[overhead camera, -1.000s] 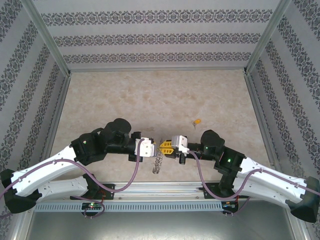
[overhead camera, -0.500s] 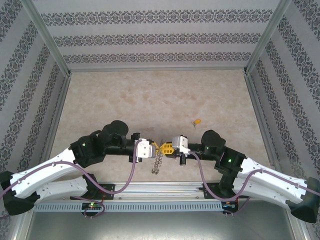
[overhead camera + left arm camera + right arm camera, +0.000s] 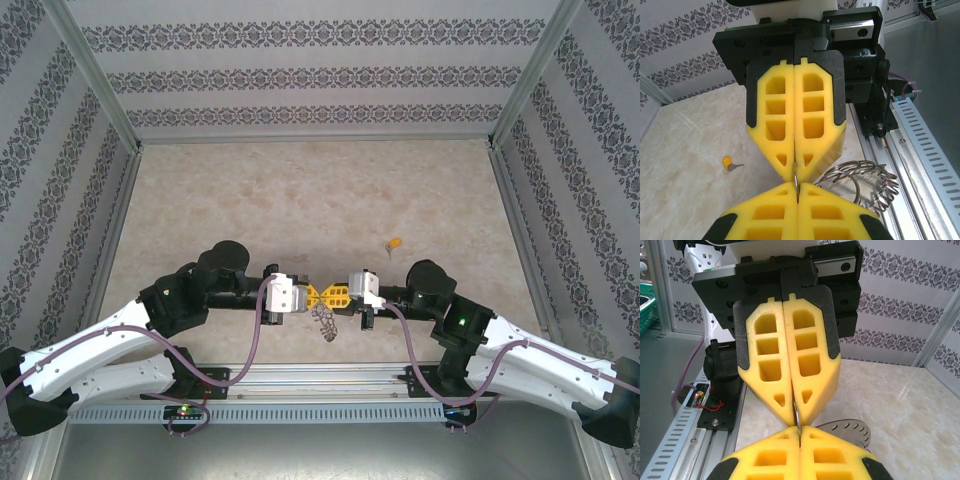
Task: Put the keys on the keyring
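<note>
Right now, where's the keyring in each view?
Top external: keyring hangs just below the meeting yellow fingertips.
Left wrist: keyring at lower right, wire loops beside the fingertips.
Right wrist: keyring low, right of centre, grey disc behind the fingertips.
Shared landmark: left gripper and right gripper pinching it, tip to tip.

Robot test cell, laboratory type. Enclosure: patterned wall panels (image 3: 320, 75) beyond and to either side of the left gripper (image 3: 321, 294); aluminium frame posts (image 3: 93, 72); marble-look table (image 3: 300, 190) beneath it; slotted cable duct (image 3: 300, 412) and purple cables (image 3: 262, 330) on its base side.
</note>
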Robot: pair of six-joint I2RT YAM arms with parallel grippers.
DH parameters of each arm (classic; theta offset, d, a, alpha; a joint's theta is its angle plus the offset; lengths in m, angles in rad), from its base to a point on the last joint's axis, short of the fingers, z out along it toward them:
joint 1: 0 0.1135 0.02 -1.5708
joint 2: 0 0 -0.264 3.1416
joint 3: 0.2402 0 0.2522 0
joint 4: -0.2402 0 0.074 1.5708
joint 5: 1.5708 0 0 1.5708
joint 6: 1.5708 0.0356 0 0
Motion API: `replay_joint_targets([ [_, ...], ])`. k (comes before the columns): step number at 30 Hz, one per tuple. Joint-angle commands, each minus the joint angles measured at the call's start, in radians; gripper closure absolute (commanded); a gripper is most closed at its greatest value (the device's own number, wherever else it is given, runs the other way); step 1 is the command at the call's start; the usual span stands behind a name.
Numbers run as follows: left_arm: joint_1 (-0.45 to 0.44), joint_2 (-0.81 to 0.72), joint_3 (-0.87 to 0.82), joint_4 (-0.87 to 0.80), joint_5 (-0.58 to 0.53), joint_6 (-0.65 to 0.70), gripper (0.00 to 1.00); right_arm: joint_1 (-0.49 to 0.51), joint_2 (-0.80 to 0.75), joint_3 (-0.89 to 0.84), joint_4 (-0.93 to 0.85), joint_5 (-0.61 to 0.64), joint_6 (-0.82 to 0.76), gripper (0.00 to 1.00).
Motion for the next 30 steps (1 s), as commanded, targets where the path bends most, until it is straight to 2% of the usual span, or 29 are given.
replay_joint_targets([
  [1,0.014,-0.005,-0.007,0.084,0.031,-0.019,1.00,0.002,-0.020,0.006,0.079,-0.022,0.027,1.00],
  [2,0.018,-0.006,-0.012,0.091,0.034,-0.022,1.00,0.002,-0.024,0.002,0.077,-0.010,0.027,0.98],
  [6,0.058,-0.013,-0.032,0.120,0.070,-0.046,1.00,0.002,-0.069,-0.017,0.037,0.049,0.033,0.68],
  [8,0.085,-0.023,-0.046,0.143,0.097,-0.065,1.00,0.000,-0.100,-0.022,0.004,0.094,0.046,0.57],
  [12,0.149,-0.046,-0.090,0.219,0.190,-0.123,1.00,-0.018,-0.176,-0.035,-0.047,0.208,0.084,0.43],
  [15,0.177,-0.050,-0.102,0.258,0.255,-0.159,1.00,-0.063,-0.231,-0.038,-0.080,0.295,0.137,0.36],
  [19,0.189,-0.049,-0.110,0.289,0.328,-0.199,1.00,-0.169,-0.217,0.003,-0.180,0.426,0.215,0.33],
  [21,0.198,-0.057,-0.116,0.308,0.362,-0.224,1.00,-0.263,-0.172,0.038,-0.259,0.438,0.272,0.32],
  [26,0.212,-0.079,-0.142,0.353,0.408,-0.275,1.00,-0.552,-0.040,0.082,-0.370,0.292,0.438,0.33],
  [30,0.211,-0.074,-0.153,0.338,0.340,-0.280,1.00,-0.732,0.108,0.117,-0.448,0.177,0.470,0.35],
])
